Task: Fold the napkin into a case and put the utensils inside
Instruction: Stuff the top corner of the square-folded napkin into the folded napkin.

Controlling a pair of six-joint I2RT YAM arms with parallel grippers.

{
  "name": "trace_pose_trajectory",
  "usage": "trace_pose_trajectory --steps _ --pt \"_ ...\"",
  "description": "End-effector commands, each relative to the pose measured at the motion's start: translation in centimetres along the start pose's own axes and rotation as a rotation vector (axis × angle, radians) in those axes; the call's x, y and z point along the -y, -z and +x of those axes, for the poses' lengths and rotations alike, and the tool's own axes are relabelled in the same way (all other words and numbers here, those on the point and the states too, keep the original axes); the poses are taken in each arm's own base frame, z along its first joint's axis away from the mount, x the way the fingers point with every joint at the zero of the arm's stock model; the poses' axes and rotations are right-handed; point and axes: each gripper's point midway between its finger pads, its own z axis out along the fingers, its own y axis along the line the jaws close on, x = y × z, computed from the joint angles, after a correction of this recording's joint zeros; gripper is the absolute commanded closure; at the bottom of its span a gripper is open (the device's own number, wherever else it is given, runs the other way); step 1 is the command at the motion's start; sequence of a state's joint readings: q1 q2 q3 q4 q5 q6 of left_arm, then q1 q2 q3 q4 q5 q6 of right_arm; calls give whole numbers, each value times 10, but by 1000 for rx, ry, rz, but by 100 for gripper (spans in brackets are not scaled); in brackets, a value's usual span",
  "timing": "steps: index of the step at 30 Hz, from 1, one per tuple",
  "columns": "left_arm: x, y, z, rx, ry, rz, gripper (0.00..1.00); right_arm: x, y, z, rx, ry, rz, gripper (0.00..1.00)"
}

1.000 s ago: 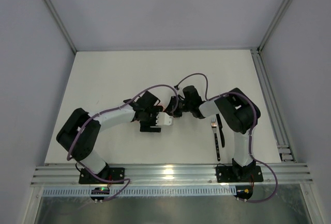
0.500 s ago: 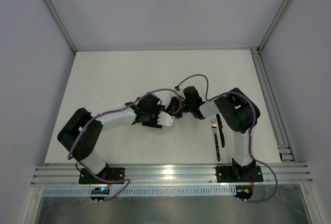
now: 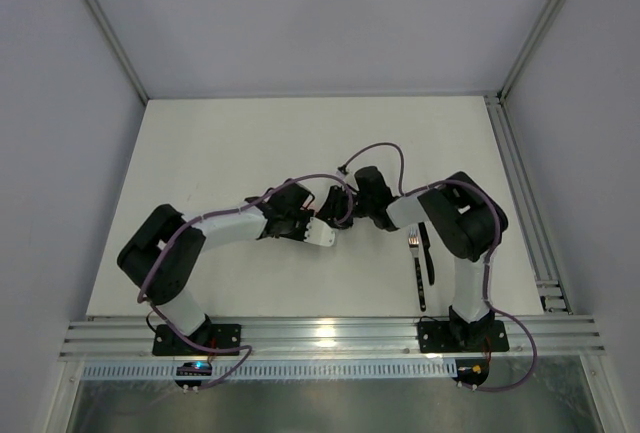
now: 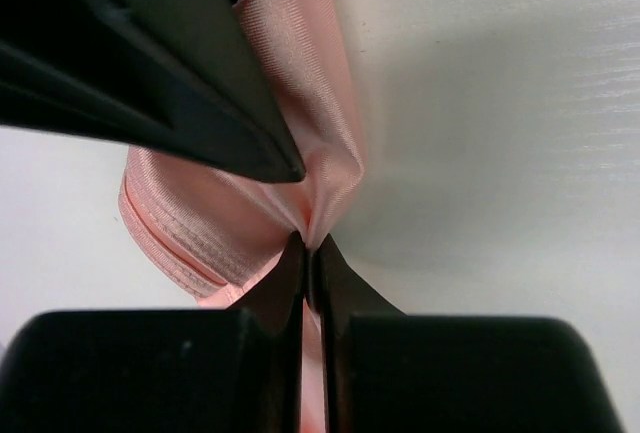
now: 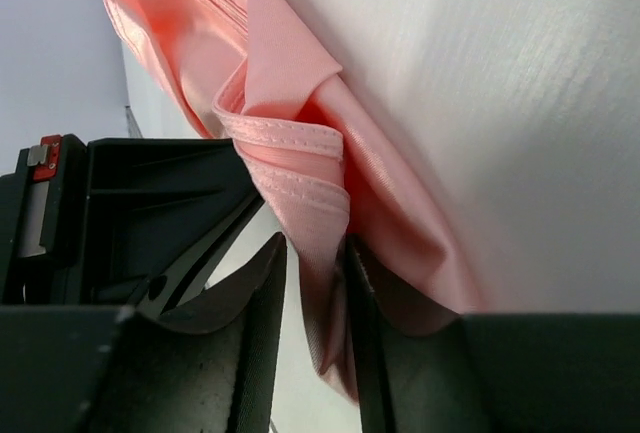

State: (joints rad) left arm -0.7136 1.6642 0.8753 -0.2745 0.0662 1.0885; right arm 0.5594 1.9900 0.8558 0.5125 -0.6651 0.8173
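The salmon-pink napkin (image 4: 300, 63) is bunched into layered folds just above the white table, almost hidden under both grippers in the top view. My left gripper (image 4: 308, 241) is shut on a pinch of this cloth. My right gripper (image 5: 315, 248) faces it a few centimetres away, its jaws slightly apart; a hemmed fold of the napkin (image 5: 290, 183) hangs loosely between them, with a gap on one side. From above, the left gripper (image 3: 316, 223) and right gripper (image 3: 333, 209) meet at mid-table. The utensils, a fork (image 3: 416, 263) with pale tines and a dark piece (image 3: 428, 251), lie to the right.
The right arm's base (image 3: 468, 328) stands just below the utensils. An aluminium rail (image 3: 320, 335) runs along the near table edge, and frame posts (image 3: 520, 183) line the right side. Grey walls enclose the table.
The left gripper has closed on the cloth. The right gripper, shut before, has loosened its jaws around the fold.
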Motion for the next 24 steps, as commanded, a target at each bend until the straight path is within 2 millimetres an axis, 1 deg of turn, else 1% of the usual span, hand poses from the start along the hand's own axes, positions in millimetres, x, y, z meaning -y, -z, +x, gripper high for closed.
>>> trace_pose_trajectory --steps 1,2,3,4,5,6,7,9,11,16,17,19,22,23,24 --pt "37 0 13 -16 0 153 100 2 17 -5 25 61 110 64" --pt "37 1 13 -13 0 156 100 11 22 -2 7 89 171 60" --pt "38 1 13 -12 -4 164 100 10 25 -4 3 108 189 55" --pt "39 0 14 -13 -3 169 100 2 28 -12 15 135 191 54" --pt "40 0 14 -11 0 171 100 7 32 -10 0 148 225 53" --pt "40 1 13 -7 0 176 100 7 35 -14 6 156 235 50" --pt "41 2 13 -6 3 180 99 9 38 -14 0 154 254 49" --pt "40 4 10 7 4 184 98 13 42 -19 9 172 276 49" --pt "40 7 8 13 5 191 98 10 42 -25 18 191 268 48" --pt "38 10 5 23 7 203 98 -4 32 -45 52 238 227 48" --pt "38 11 5 23 8 208 98 -1 27 -44 46 232 220 48" --pt "37 11 4 23 8 208 98 -8 20 -47 42 224 169 48" --pt "36 11 3 24 11 209 98 -1 9 -40 14 186 152 56" --pt "35 11 3 24 14 207 98 2 7 -37 4 173 150 67" --pt "35 12 1 29 25 209 98 9 5 -31 -10 152 155 73"
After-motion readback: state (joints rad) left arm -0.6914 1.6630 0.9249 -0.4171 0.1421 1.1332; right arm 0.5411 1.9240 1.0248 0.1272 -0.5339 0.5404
